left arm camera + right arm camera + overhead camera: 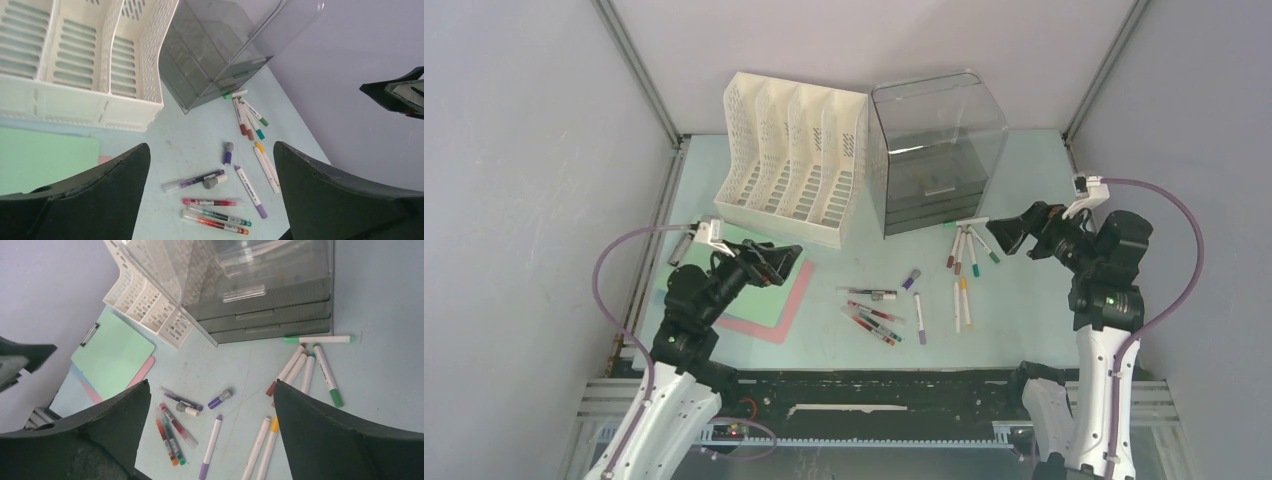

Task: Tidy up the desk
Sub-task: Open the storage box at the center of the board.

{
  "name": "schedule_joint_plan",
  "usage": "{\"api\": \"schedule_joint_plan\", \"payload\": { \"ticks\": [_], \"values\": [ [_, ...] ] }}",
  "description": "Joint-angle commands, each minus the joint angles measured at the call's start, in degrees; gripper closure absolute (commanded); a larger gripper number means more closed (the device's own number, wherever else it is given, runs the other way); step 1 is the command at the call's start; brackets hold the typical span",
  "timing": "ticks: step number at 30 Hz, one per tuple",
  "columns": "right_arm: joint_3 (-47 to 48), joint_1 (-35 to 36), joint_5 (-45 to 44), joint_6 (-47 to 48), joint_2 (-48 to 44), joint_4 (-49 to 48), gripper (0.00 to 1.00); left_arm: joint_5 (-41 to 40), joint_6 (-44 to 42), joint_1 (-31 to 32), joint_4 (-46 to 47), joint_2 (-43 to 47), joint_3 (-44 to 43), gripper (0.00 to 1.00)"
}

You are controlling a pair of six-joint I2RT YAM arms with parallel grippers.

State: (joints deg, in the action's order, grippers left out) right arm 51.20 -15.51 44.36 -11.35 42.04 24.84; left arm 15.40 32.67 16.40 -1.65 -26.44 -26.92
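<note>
Both arms are out over the pale mint-green desk (1034,330), which spreads beneath and ahead of them to the grey walls. Take the left pincer (786,258) first. Its two black fingers (100,195) stand wide apart with nothing between them. Below and to its left lies a flat green clipboard (112,355), resting on a pink sheet (144,370).

Ahead of that pincer is a white perforated plastic file rack (794,160) with upright slots. Ahead and to the right is a smoky clear plastic drawer unit (934,150). The two stand close side by side, and I can't tell if they touch.

Under the gap between the left pincer's fingers there's a scatter on the desk. There's a dark pen with a clear end (192,181), with a small grey cap (210,183) just beside it. Three clear-barrelled pens with red and green ink (220,216) lie side by side nearer the wrist. A short purple-and-grey cap (228,153) sits farther out, and a white marker with a purple cap (251,192) is off to the right.

Now over to the right pincer (1004,232), also spread wide, gripping nothing, tilted down toward the desk. Beneath its fingers is a fan of white markers with red, brown and green caps (308,374). Ahead of it, one green-ended marker (320,339) lies along the foot of the drawer unit. Two markers, one yellow-tipped, lie nearer its wrist.
</note>
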Motion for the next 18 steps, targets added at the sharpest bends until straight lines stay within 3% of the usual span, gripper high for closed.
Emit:
{"api": "schedule_joint_plan", "payload": {
  "ticks": [1, 6, 18],
  "values": [
    [-0.26, 0.92, -6.7, -2.63, -0.89, 0.29, 0.0, 1.94, 7.32, 0.48, 11.52, -1.56, 4.57, 0.0],
    [-1.02, 1.38, -6.17, -0.66, -0.61, 0.68, 0.01, 3.58, 11.91, 2.22, 20.57, -5.02, 9.52, 0.0],
    [-4.42, 2.11, 15.57, 19.92, 5.72, 4.14, 0.0, 1.48, 10.41, 10.53, 38.89, -15.86, 13.05, 0.0]
  ]
}}
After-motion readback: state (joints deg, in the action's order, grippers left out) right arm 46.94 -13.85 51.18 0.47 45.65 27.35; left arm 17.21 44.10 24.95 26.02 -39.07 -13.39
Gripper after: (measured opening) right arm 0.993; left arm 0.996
